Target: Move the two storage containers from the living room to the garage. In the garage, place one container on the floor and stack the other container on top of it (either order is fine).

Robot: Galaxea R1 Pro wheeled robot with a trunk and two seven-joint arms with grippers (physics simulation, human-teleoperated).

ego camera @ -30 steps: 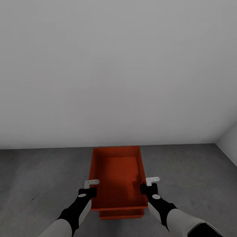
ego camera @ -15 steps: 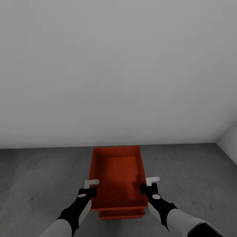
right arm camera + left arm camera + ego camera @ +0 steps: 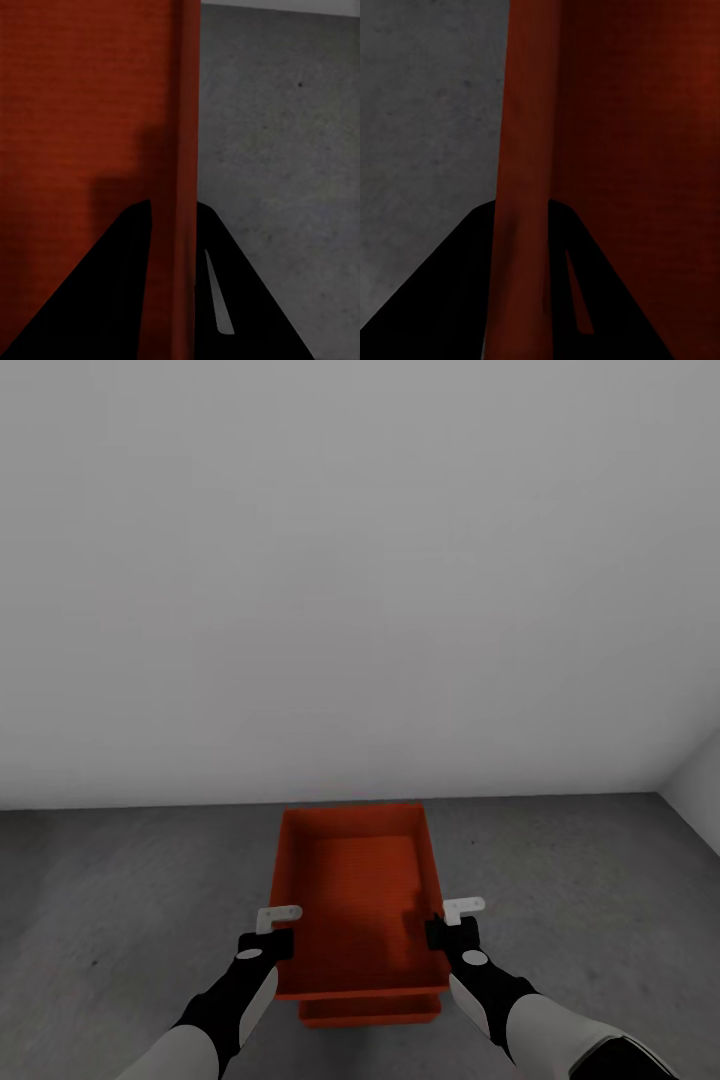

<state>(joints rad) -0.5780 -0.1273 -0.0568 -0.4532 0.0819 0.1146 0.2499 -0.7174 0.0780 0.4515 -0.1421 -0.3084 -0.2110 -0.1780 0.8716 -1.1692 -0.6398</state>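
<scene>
Orange-red and shallow, the upper open-top rectangular storage container (image 3: pixel 355 895) is held between the two arms, long side running away from the robot toward the plain white wall (image 3: pixel 360 580). Just beneath it, at its near end, the front edge of a second orange-red storage container (image 3: pixel 370 1010) peeks out, sitting on the dark grey, rough concrete-like floor (image 3: pixel 120 890); whether the upper bin rests fully on the lower one cannot be told. The left gripper (image 3: pixel 268 943) has its jaws clamped on the upper container's left wall, and in the left wrist view that thin red wall (image 3: pixel 521 225) runs straight between the two dark fingers (image 3: pixel 450 300). The right gripper (image 3: pixel 450 933) likewise pinches the right wall, the red edge (image 3: pixel 186 225) passing between its black fingers (image 3: pixel 240 300), with grey floor on the outer side. Both bins stand close to the white wall, and a second white wall (image 3: pixel 700 790) meets the floor to the right of the containers.
</scene>
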